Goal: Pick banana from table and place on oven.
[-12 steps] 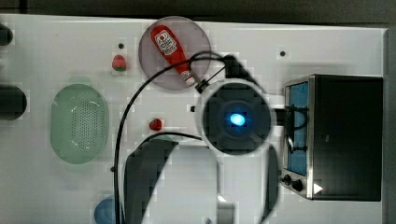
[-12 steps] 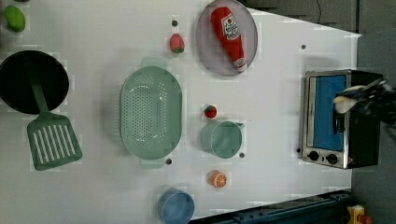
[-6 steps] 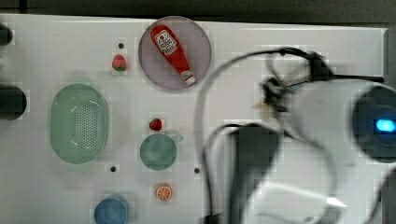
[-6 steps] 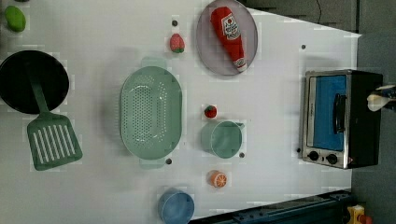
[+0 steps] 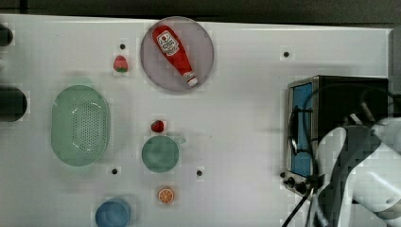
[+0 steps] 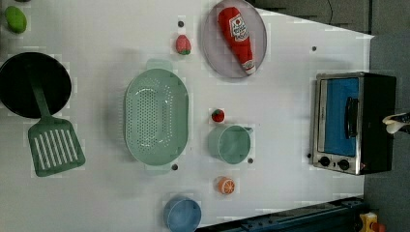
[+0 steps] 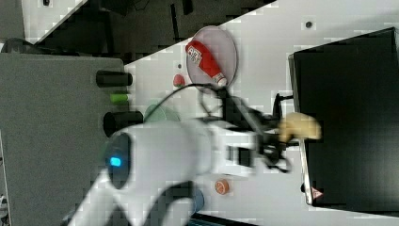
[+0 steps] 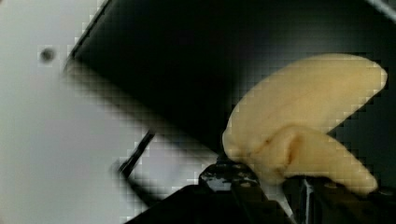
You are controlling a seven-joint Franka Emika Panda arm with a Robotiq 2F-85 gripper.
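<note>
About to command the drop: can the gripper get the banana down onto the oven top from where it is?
Probably yes. The gripper holds the banana over the edge of the oven, whose black top looks bare beneath it. How high it hangs above the top cannot be told.

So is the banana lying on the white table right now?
No, the banana is held in the gripper over the oven's black top in the right view.
</note>
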